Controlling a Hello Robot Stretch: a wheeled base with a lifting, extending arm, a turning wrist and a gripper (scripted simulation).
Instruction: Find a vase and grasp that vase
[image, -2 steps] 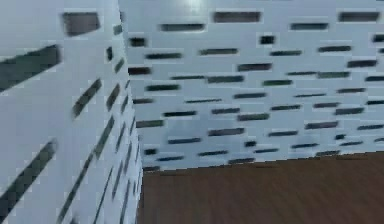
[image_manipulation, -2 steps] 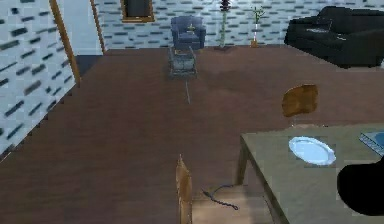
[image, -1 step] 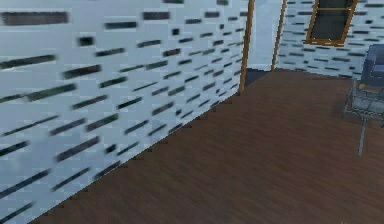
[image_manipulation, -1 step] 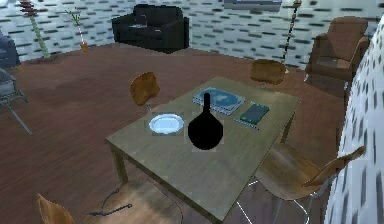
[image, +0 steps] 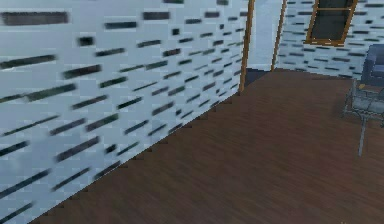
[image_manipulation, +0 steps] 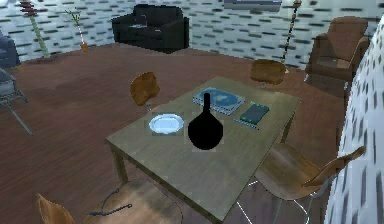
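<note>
One vase (image_manipulation: 204, 125): black, round-bellied, narrow-necked, standing upright near the middle of the wooden table (image_manipulation: 160, 160), long axis vertical, neck uppermost. One white plate (image_manipulation: 166, 123) just beside it, toward the table's left corner. One blue-grey tray (image_manipulation: 220, 100) behind it, toward the far edge. One dark flat item (image_manipulation: 254, 114) toward the right corner, apart from the vase. One chair (image_manipulation: 300, 172) drawn up at the near right edge. Gripper: state cannot be told, nor the vase's exact bearing from it. Judged placement: vase out on the side toward which the arm reaches, set well in from the table's near edges. Likely calls for a lift above tabletop height, then an extension across the near edge, level with the belly and clear of the plate. Ahead in the forward view: pale brick wall (image: 120, 90) and wood floor (image: 260, 160).
</note>
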